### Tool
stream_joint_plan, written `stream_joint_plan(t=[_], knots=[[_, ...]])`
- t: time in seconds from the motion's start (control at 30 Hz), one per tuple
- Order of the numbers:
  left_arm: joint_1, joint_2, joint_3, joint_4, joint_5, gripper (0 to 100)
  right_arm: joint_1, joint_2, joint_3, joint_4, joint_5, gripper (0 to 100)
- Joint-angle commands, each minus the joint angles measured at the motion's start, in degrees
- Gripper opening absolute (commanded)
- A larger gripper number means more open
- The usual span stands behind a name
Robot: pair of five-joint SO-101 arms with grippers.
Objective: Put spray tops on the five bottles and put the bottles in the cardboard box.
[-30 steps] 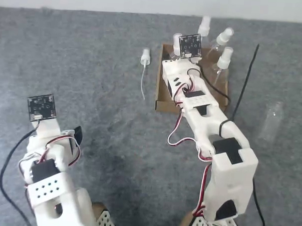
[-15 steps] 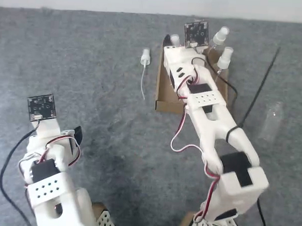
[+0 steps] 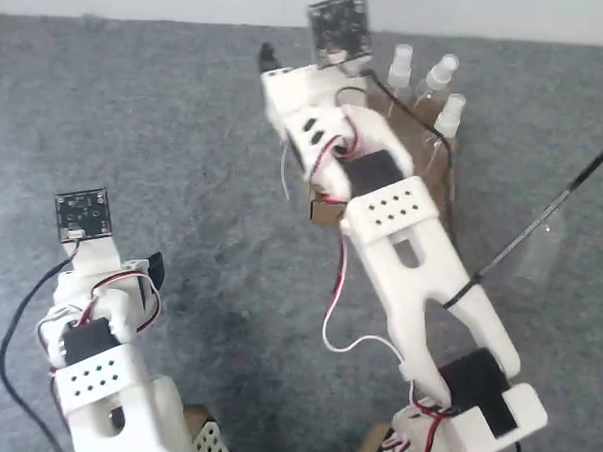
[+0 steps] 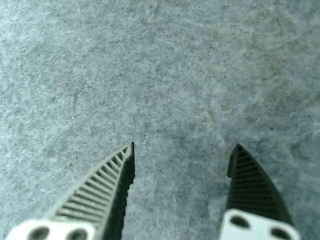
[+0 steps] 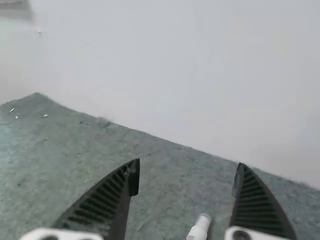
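Right gripper (image 5: 186,172): jaws spread wide, nothing held, raised and pointing out beyond the loose spray top (image 5: 200,229), which lies on the grey carpet (image 4: 150,60) just beside the cardboard box (image 3: 450,170). The top is small white moulded plastic and probably very light, with a rigid head. Its thin dip tube (image 3: 286,185) looks bendy and will likely flop, so grip the head or collar, not the tube.

The uncapped bottle (image 3: 541,241) lies on its side, well apart from the box. It's clear, thin-walled, smooth and round, so it probably rolls and slips; pinch it gently mid-body.

At least three capped bottles (image 3: 443,72) stand upright in the box.

Left gripper (image 4: 182,152): jaws apart, empty, ribbed black pads, above bare carpet.
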Motion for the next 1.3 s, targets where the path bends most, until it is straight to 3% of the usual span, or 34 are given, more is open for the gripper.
stream_joint_plan(t=[0.0,0.27,0.87,1.27], knots=[[0.1,-1.2,-0.6,-1.1,-0.4,28,-2.4,-4.2,-5.4,3.5,0.7,24.9],[0.1,-1.2,-0.6,-1.1,-0.4,28,-5.1,4.6,-7.3,7.6,0.7,24.9],[0.3,-1.4,-0.2,-1.1,-2.2,28,0.2,49.6,-44.4,7.4,0.2,24.9],[0.4,-1.6,0.1,-1.1,-2.4,28,0.1,61.8,-55.6,8.1,0.4,24.9]])
